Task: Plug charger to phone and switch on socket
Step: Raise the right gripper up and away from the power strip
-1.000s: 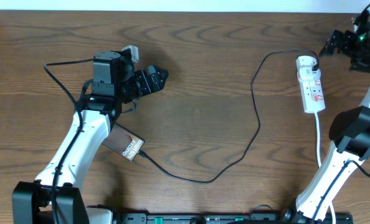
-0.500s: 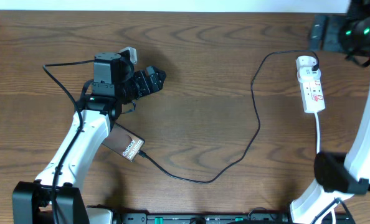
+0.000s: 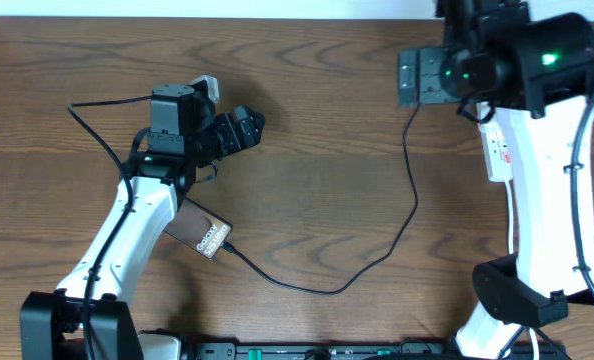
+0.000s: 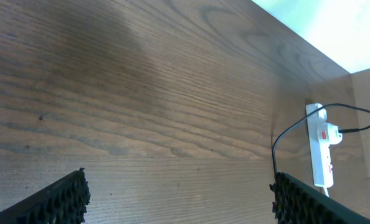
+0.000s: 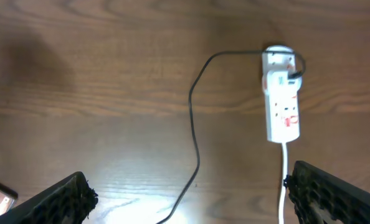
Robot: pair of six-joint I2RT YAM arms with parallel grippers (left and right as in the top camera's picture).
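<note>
Left gripper [image 4: 179, 198] and right gripper [image 5: 191, 194] both gape wide, empty. Socket [image 5: 279, 102] lies at the table's two o'clock, phone [image 3: 205, 236] at seven.

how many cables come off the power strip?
2. The charger cable plugs in near the power strip's top end; white cord exits the bottom end. The right arm partly hides it overhead.

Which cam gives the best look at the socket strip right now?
Right wrist: the socket is whole and unobstructed. Overhead, the right arm covers most of it. Left wrist shows it small, near the right edge.
</note>
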